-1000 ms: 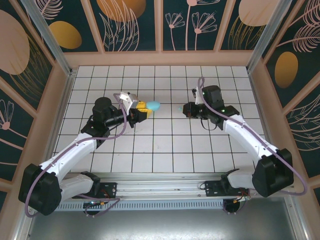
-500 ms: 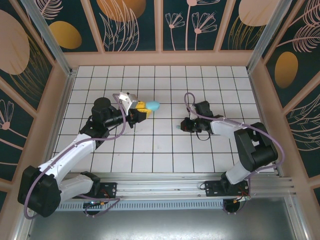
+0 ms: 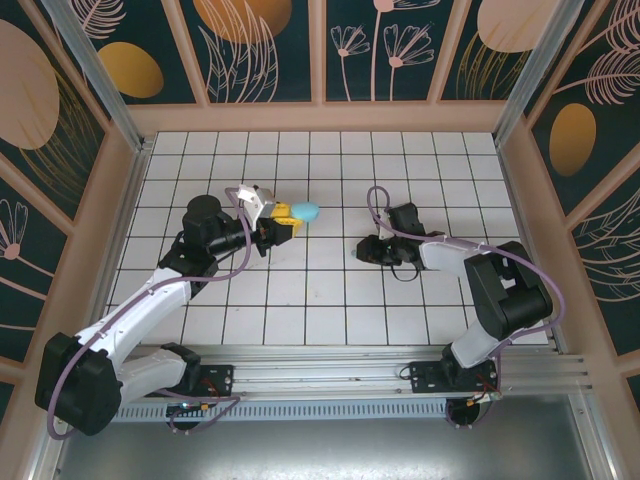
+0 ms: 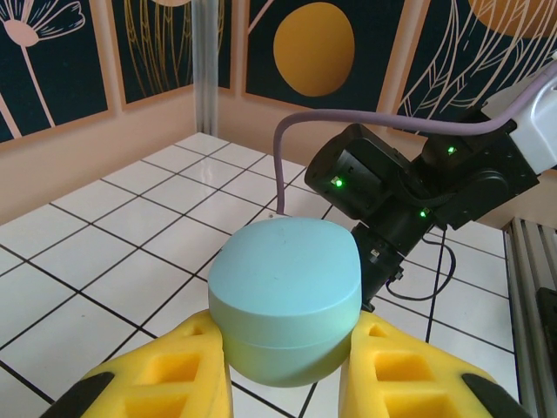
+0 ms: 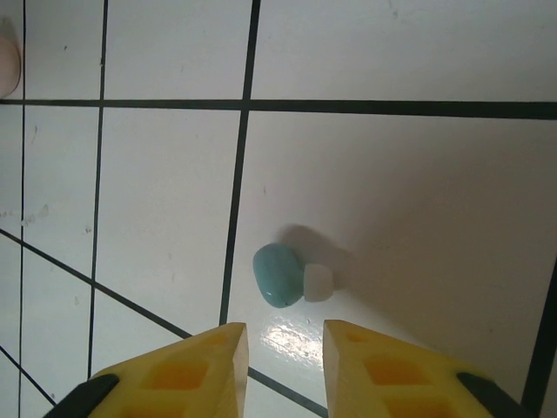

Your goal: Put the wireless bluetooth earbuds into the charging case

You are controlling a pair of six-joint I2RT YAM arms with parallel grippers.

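Observation:
My left gripper (image 3: 287, 219) is shut on a closed teal-blue charging case (image 3: 305, 211), held above the tiles left of centre. In the left wrist view the case (image 4: 285, 296) sits between the yellow fingers (image 4: 174, 374). My right gripper (image 3: 362, 250) is low over the tiles right of centre, pointing left. In the right wrist view a teal earbud (image 5: 280, 274) with a white tip lies on a tile just beyond the right gripper (image 5: 285, 344). That gripper is open with nothing between its fingers.
The right arm's black wrist (image 4: 392, 192) stands just beyond the case in the left wrist view. A pale pink thing (image 5: 7, 65) shows at the top left edge of the right wrist view. Patterned walls (image 3: 320, 50) enclose the white tiled floor (image 3: 320, 300).
The right gripper has moved straight down toward the tiles, and its jaws have parted. The left arm and the case have not moved.

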